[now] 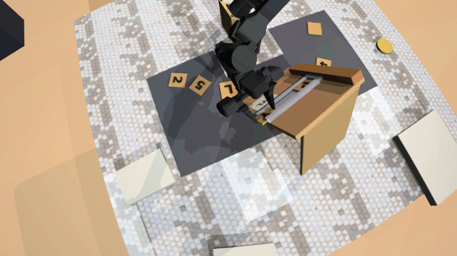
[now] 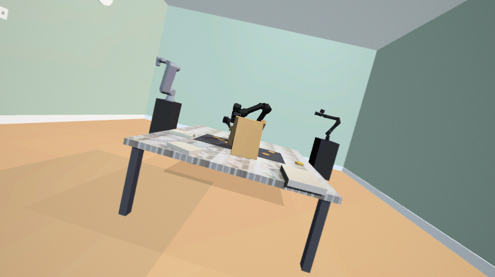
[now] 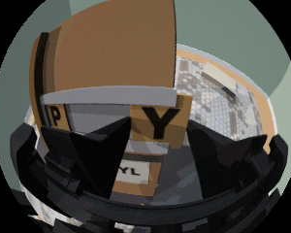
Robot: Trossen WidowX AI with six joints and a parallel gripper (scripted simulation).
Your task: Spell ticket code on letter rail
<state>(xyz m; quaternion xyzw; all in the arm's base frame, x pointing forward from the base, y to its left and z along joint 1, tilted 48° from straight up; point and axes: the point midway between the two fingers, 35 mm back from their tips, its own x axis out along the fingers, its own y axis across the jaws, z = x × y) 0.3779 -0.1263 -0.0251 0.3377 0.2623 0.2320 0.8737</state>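
The sloped wooden board (image 1: 323, 105) (image 2: 246, 139) (image 3: 113, 39) carries a grey letter rail (image 1: 296, 93) (image 3: 107, 95). A P tile (image 3: 55, 116) sits at the rail's far closed end. My gripper (image 1: 264, 111) (image 3: 160, 122) is shut on a Y tile (image 1: 266, 115) (image 3: 160, 123), held upright at the rail's open lower end. In the wrist view the tile overlaps the rail's end. The white ticket (image 1: 260, 103) (image 3: 136, 171) lies on the board just under the fingers, and only "YL" of its print shows. Loose tiles 2 (image 1: 177, 80), 5 (image 1: 199, 84) and L (image 1: 228, 89) lie on the dark mat (image 1: 202, 131).
Behind the board lie a blank tile (image 1: 313, 28) and another tile (image 1: 323, 61), half hidden by the board. A yellow disc (image 1: 384, 45) lies at the far right. White slabs lie at the front left (image 1: 144, 175), the right (image 1: 428, 152) and the front edge (image 1: 244, 249).
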